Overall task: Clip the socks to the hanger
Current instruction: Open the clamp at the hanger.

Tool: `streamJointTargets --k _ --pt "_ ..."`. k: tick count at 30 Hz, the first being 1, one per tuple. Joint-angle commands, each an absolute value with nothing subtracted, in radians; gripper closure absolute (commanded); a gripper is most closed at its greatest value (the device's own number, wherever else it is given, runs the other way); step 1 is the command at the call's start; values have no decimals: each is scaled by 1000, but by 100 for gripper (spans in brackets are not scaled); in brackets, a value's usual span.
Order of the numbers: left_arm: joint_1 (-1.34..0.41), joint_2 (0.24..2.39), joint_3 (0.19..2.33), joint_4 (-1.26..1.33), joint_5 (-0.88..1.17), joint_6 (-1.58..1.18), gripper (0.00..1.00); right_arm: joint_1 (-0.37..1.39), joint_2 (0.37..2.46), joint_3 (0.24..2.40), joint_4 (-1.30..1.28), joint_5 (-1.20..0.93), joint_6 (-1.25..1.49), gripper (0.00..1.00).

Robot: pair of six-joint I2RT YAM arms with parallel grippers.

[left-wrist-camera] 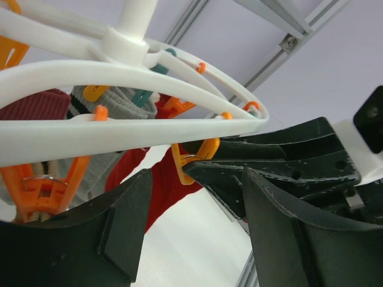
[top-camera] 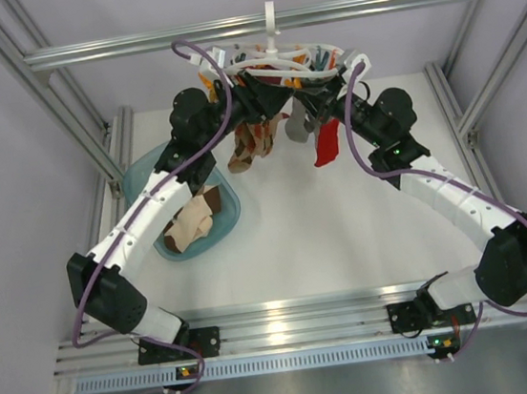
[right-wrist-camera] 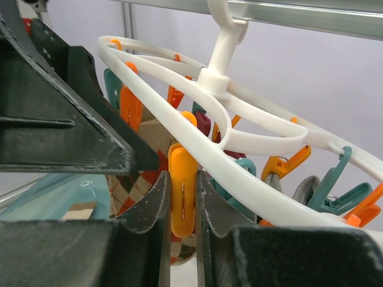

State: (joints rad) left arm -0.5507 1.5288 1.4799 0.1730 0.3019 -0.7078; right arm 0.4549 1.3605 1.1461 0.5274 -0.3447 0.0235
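Note:
The white oval hanger (top-camera: pixel 276 61) hangs by its hook from the aluminium bar, with orange and teal pegs dangling. My right gripper (top-camera: pixel 313 104) is shut on an orange peg (right-wrist-camera: pixel 182 191) under the hanger's ring (right-wrist-camera: pixel 239 173), squeezing it between both fingers. The same peg (left-wrist-camera: pixel 194 158) shows in the left wrist view, pinched by the right fingers (left-wrist-camera: pixel 269 170). My left gripper (top-camera: pixel 244 103) is right beside it under the ring (left-wrist-camera: pixel 119 131), open and empty (left-wrist-camera: pixel 191 239). The cream-and-tan socks (top-camera: pixel 193 222) lie in the teal basket (top-camera: pixel 141 178) on the left.
A brown argyle sock (top-camera: pixel 248 146), a grey sock (top-camera: pixel 295 128) and a red sock (top-camera: pixel 327 143) hang clipped from the hanger. The argyle sock (right-wrist-camera: pixel 137 179) hangs just behind the squeezed peg. Aluminium frame posts stand on both sides.

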Motion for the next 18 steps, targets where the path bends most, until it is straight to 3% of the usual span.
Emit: streamJointTargets --k 1,18 --pt "-554 1468 1479 210 299 -701 34 445 1345 1158 541 -374 38 100" --pt "-586 1575 1592 203 272 -647 44 446 1345 1149 560 -410 48 100"
